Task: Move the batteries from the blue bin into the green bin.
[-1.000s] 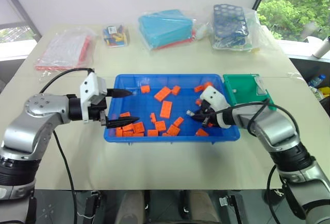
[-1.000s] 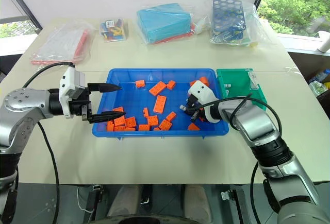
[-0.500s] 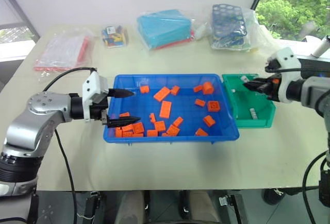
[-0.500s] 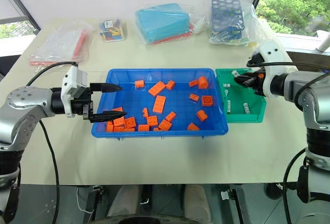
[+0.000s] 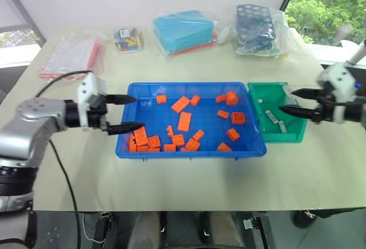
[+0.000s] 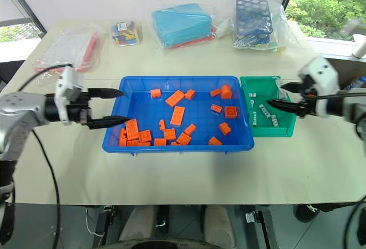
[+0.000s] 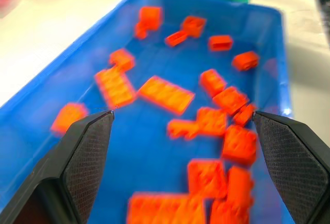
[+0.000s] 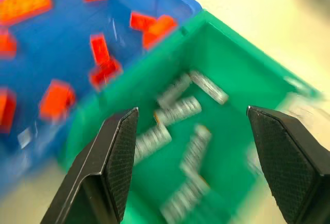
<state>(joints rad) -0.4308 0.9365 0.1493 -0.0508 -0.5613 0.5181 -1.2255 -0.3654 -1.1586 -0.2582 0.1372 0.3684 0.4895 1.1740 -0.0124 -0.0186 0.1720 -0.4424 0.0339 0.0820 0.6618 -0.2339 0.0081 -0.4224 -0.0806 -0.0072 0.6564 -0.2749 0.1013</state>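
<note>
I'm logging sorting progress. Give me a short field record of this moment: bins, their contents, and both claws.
blue bin: orange blocks scattered inside; no battery visible
green bin: several batteries lying on its floor
left claw: open, empty, at the blue bin's left end
right claw: open, empty, at the green bin's right side
table: bagged items along the far edge
</note>
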